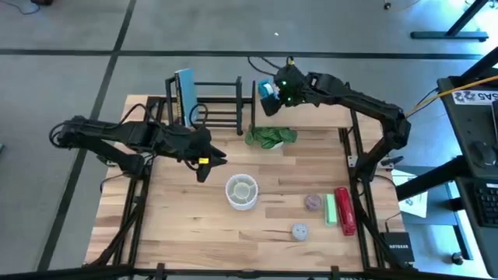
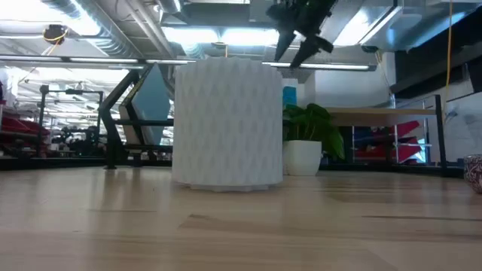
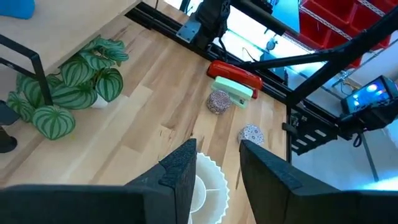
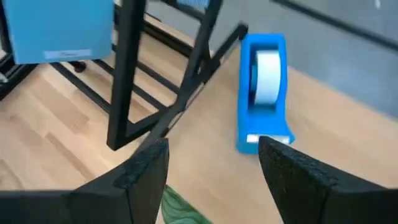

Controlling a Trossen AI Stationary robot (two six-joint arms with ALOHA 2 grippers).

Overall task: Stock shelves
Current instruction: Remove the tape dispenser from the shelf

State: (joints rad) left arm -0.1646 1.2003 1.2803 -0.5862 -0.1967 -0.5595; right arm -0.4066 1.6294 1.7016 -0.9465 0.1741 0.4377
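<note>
My right pincer (image 4: 211, 168) hangs apart, empty, just above the blue tape dispenser (image 4: 263, 93) standing on the wood shelf board (image 4: 336, 124), right of the black rack (image 1: 210, 105). I should withdraw straight, without nudging it.

"netgear" – white lettering on small black box (image 1: 394, 246), table's edge
</note>
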